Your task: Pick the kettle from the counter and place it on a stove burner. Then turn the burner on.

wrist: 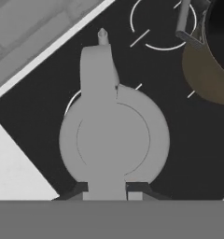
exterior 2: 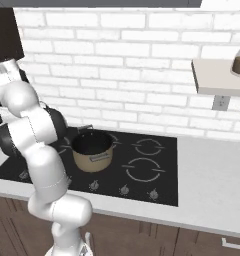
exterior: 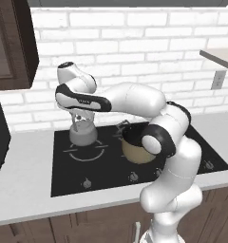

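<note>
Black cooktop [exterior: 63,175] | kettle [exterior: 83,135] on stove burner [exterior: 87,154] | fingers [wrist: 137,187] clamped on kettle handle

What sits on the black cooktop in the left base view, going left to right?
The kettle with the gripper over it, then the tan pot, partly hidden by the arm.
</note>
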